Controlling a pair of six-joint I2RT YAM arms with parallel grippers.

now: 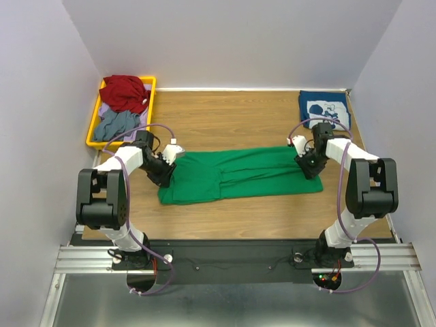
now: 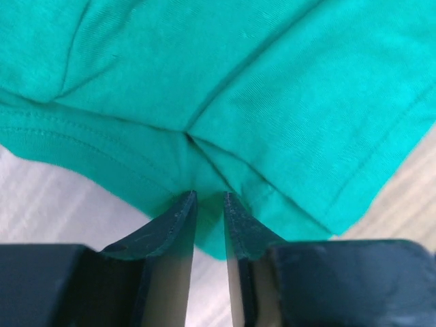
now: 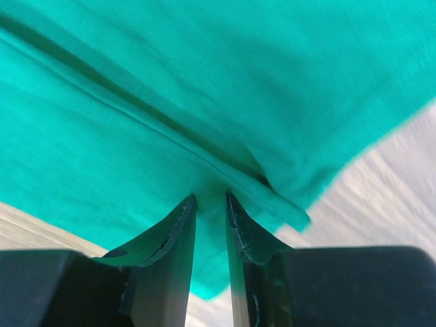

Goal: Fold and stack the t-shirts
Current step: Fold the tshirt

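Overhead first: the green t-shirt lies flat on the worktop as a long band, its long axis running left to right between the arms. The left gripper sits at its left end and the right gripper at its right end, so each arm is nearest its own end. The navy t-shirt lies folded at the far right corner, well apart. A yellow bin of other clothes stands far left.

Left wrist: the jaws are nearly closed, just over the green cloth near a hemmed edge. Creases converge at the fingertips. The fabric is plain, soft and layered.

Right wrist: same state, the jaws narrow and just over the flat cloth.

Judgement: any next fold turns on both ends moving together across the short axis.
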